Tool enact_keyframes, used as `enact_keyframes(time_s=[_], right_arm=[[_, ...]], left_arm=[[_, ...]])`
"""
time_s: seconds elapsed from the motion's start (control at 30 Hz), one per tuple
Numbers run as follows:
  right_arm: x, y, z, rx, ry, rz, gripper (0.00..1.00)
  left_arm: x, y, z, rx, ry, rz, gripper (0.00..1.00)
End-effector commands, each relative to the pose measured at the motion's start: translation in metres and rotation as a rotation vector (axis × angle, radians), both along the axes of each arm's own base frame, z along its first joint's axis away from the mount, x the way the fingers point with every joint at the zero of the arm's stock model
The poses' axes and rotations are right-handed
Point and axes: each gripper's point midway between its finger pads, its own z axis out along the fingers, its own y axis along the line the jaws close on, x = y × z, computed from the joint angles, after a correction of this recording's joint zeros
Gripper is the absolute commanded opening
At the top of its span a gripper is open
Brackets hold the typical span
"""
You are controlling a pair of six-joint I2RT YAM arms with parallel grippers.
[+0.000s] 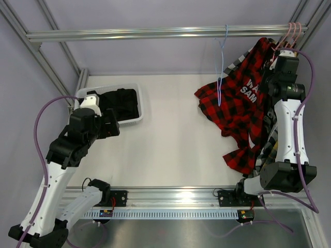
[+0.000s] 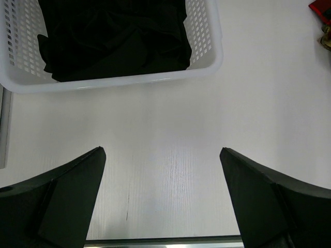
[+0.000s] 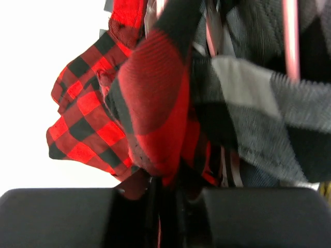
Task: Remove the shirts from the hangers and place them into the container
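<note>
Fingers of the right gripper [image 3: 176, 206] fill the lower edge of the right wrist view. They stand narrow, and a fold of the red-and-black plaid shirt [image 3: 155, 108] runs down into the slit between them. On this evidence the grip is on that shirt. The black-and-white check shirt [image 3: 258, 98] hangs just beside it on the right, touching it.

Position of the task item: the red-and-black plaid shirt hangs at the far right of the work area, below the rail [image 1: 165, 33] and close to the pink hangers [image 1: 294, 28]. Its long axis runs from those hooks down and toward the near left, with the loose tail over the tabletop [image 1: 170, 139]. A light blue hanger [image 1: 221, 67] hangs from the rail in front of the shirt's left part. Whether any cloth sits on it cannot be told.

Governing relation: the container [image 2: 129, 81] lies at the far left, well apart from the shirt. The gripped garment must therefore come free of its hanger and then travel leftward across the tabletop. The right arm is at the shirt; the left arm is the nearer one to the container.

Left gripper [image 2: 161, 151]: fingers spread wide, holding nothing, above bare tabletop just short of the container's near rim.

Container contents: one plain black shirt [image 2: 114, 36], crumpled and covering most of the floor. Space on top appears sufficient for another garment.
</note>
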Motion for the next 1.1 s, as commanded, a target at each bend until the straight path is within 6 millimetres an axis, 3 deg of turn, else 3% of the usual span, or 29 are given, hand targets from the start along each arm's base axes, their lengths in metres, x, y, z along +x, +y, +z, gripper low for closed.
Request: enact_keyframes(time_s=[0.0,0.07,0.27,0.37,0.53,0.7,0.93,1.07], right_arm=[[0.013,-0.003,0.050,-0.050,-0.154,0.022,0.07],[0.014,-0.003,0.061,-0.070,-0.171,0.039,0.00],[-0.016,0.012,0.137,-0.081,-0.344,0.092,0.00],[-0.030,0.029,0.153,-0.051,-0.394,0.162,0.00],[-0.057,0.049,0.135,0.015,-0.353,0.228,0.00],[-0.098,0.080,0.094,0.132,-0.287,0.318,0.00],[-0.160,0.144,0.047,0.280,-0.169,0.582,0.00],[-0.188,0.166,0.033,0.285,-0.128,0.711,0.00]], left_arm=[[0.007,-0.006,0.009,-0.027,-0.037,-0.005,0.99],[0.008,-0.006,0.012,-0.035,-0.051,-0.004,0.99],[0.012,-0.010,0.018,-0.050,-0.056,-0.012,0.99],[0.015,-0.006,0.020,-0.032,-0.058,0.010,0.99],[0.019,-0.011,0.020,-0.022,-0.044,-0.022,0.99],[0.022,-0.019,0.026,-0.013,-0.035,-0.081,0.99],[0.031,-0.044,0.042,-0.075,-0.053,-0.185,0.99],[0.036,-0.058,0.041,-0.132,-0.044,-0.218,0.99]])
